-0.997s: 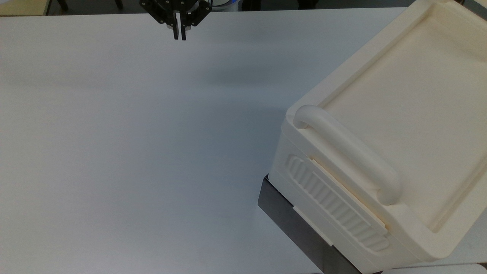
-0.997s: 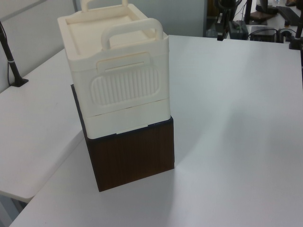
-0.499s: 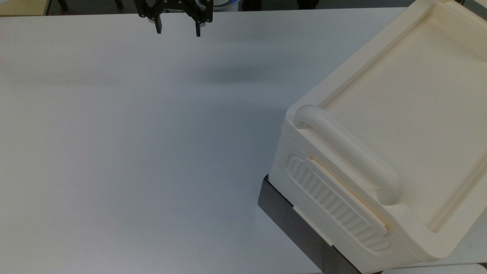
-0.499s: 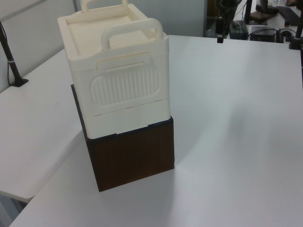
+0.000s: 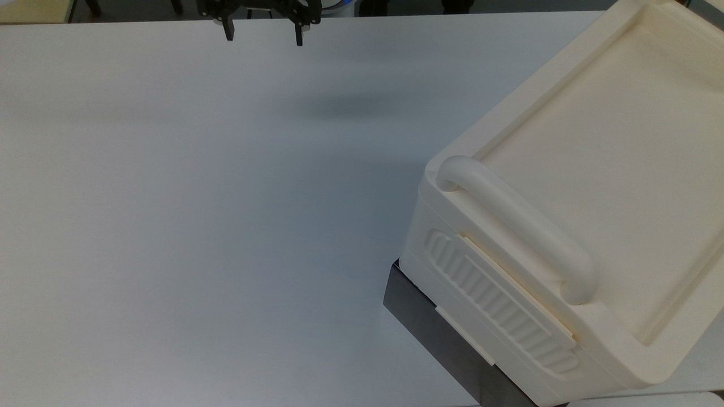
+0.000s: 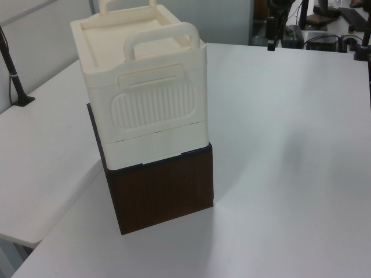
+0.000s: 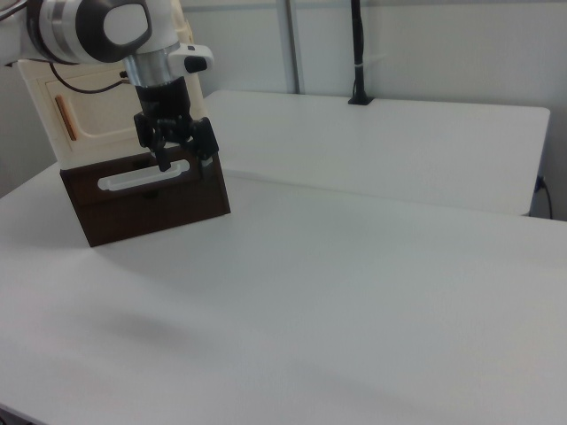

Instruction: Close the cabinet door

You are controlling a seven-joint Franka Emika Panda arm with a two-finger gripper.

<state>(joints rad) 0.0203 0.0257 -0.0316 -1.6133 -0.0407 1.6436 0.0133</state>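
The cabinet (image 5: 594, 169) is a cream plastic box with a thick bar handle (image 5: 515, 226) and a ribbed side panel (image 5: 498, 305), standing on a dark base (image 5: 430, 322) at the top view's right. In the left view the cabinet (image 6: 145, 75) stands at the left on its brown base (image 6: 162, 191). The cabinet door (image 7: 97, 115), with its copper-orange strip handle (image 7: 65, 118), faces the right view's camera and looks flat against the box. My gripper (image 5: 263, 35) hangs open and holds nothing at the top view's upper edge, far from the cabinet. In the right view the gripper (image 7: 188, 158) hangs in front of the base.
A broad white table (image 5: 198, 198) spreads to the top view's left of the cabinet. The base front carries a pale slot handle (image 7: 142, 180). A second white table (image 7: 399, 133) with a black pole (image 7: 357, 53) stands behind in the right view.
The gripper's fingers, together a second ago, have spread wide apart. The gripper has also shifted slightly toward the top view's upper edge. The cabinet has not moved.
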